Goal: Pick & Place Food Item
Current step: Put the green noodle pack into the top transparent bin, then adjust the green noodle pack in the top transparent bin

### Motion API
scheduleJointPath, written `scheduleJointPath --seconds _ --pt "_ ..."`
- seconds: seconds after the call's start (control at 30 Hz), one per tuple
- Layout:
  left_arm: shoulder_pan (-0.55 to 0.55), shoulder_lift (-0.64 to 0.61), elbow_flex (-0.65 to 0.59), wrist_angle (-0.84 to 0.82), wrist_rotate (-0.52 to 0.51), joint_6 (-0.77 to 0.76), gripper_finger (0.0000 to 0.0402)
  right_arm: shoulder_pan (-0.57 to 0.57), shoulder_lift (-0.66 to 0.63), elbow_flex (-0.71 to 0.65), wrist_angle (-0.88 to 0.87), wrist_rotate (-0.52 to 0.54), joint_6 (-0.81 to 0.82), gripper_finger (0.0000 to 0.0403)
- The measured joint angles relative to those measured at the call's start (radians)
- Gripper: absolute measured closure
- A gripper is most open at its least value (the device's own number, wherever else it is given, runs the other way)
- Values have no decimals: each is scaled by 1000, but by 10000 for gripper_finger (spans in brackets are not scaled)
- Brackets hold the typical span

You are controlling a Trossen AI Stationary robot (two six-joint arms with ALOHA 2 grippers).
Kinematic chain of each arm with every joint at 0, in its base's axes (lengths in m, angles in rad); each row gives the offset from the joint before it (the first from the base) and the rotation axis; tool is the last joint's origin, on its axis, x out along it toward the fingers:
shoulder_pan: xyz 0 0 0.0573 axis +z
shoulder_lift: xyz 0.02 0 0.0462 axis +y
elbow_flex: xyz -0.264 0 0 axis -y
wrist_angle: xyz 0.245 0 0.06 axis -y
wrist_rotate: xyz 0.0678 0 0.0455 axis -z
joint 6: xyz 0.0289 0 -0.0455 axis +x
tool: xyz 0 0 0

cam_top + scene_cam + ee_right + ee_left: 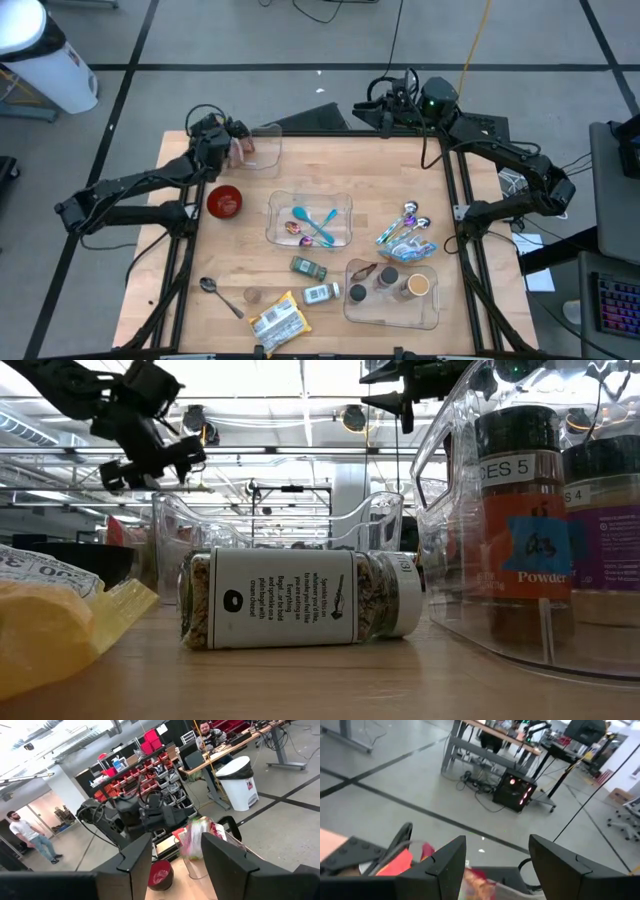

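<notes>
Rt wrist view only: food bag (196, 839), person (31, 838)

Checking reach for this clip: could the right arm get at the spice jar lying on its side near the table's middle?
Probably yes. The spice jar lies in the open between the clear bins, nothing over it. The right claw hangs at the far table edge, holding nothing, so only distance stands between them.

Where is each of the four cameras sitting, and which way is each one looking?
High view: overhead, looking straight down on the table and both arms.
Low view: at tabletop height, facing a lying spice jar; an arm hangs above.
Left wrist view: over the left pincer, open, facing the room floor.
Right wrist view: past the right pincer, toward the left arm.
Shared: the red bowl shows in the high and right wrist views.
</notes>
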Motion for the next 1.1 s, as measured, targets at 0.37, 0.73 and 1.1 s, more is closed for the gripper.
scheduleJointPath --seconds 0.37,0.73,1.1 --pt "0 -71 0 2 40 68 176 0 0 0 0 0 -16 241" --pt "0 -71 3 129 372 285 176 2 0 0 -2 -8 -54 241" --pt "0 -72 152 -139 715 418 176 32 0 0 -49 -8 -149 241"
